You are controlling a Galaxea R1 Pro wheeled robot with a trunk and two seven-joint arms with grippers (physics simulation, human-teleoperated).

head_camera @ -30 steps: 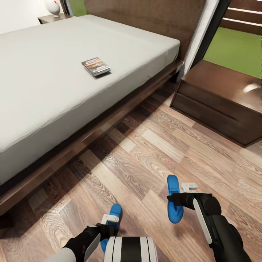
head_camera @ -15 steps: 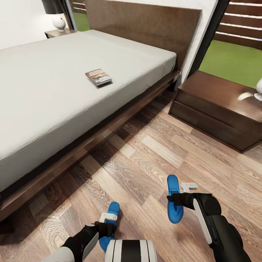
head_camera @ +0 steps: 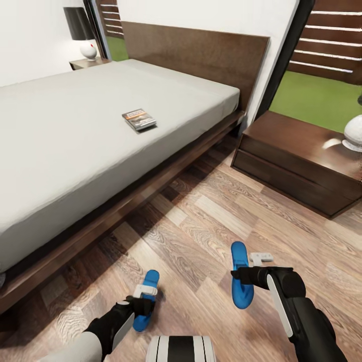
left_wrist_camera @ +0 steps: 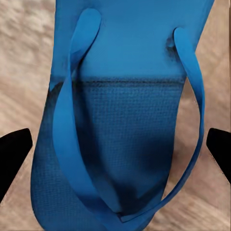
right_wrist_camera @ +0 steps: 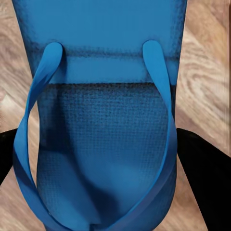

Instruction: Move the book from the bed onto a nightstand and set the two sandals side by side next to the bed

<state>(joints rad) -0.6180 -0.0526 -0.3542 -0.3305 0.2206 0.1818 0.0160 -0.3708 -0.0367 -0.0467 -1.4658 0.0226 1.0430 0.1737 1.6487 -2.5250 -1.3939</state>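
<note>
Two blue sandals are held low over the wood floor beside the bed [head_camera: 166, 166]. My left gripper [head_camera: 144, 297] is shut on one sandal [head_camera: 149, 279]; up close that sandal [left_wrist_camera: 120, 120] lies between the dark fingertips [left_wrist_camera: 13, 155]. My right gripper [head_camera: 243, 275] is shut on the other sandal [head_camera: 240, 296], whose straps and sole [right_wrist_camera: 103, 139] sit between black fingers [right_wrist_camera: 204, 178]. The book [head_camera: 139, 119] lies flat on the pale mattress, far ahead of both grippers. A dark nightstand [head_camera: 281, 151] stands right of the headboard, and another nightstand [head_camera: 84, 63] beyond the bed.
A white lamp base [head_camera: 353, 132] stands on the near nightstand, and a dark-shaded lamp [head_camera: 83, 32] on the far one. Windows with grass and a slatted fence [head_camera: 327, 50] are behind. Open plank floor [head_camera: 201, 221] lies between the bed and the nightstand.
The camera has tilted up, showing more of the headboard and both lamps. My left gripper has shifted left with its sandal. The right gripper and its sandal have held still.
</note>
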